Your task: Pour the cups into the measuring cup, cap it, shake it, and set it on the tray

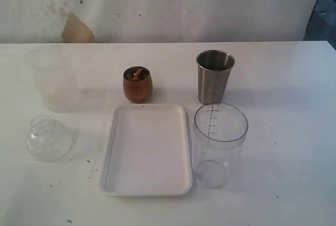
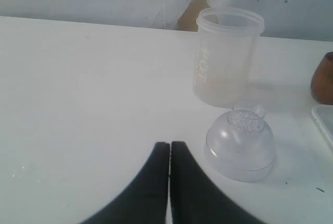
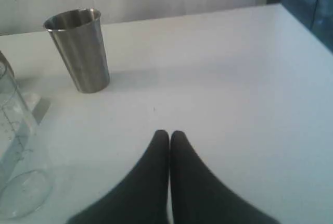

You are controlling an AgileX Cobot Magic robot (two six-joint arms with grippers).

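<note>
Now left fingers [image 2: 148, 182] and right fingers [image 3: 151, 177] pressed together, empty; measuring cup [image 1: 219, 144] upright beside tray [image 1: 147, 152]

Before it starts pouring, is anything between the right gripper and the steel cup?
Nothing visible. Only bare table lies between the shut right gripper and the steel cup; the measuring cup stands off to one side.

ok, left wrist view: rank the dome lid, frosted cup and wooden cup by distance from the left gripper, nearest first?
1. dome lid: just ahead of the shut left gripper, a little to one side.
2. frosted cup: behind the lid, toward the wall.
3. wooden cup: farthest, well off to the side, cut off at the picture's edge.
</note>
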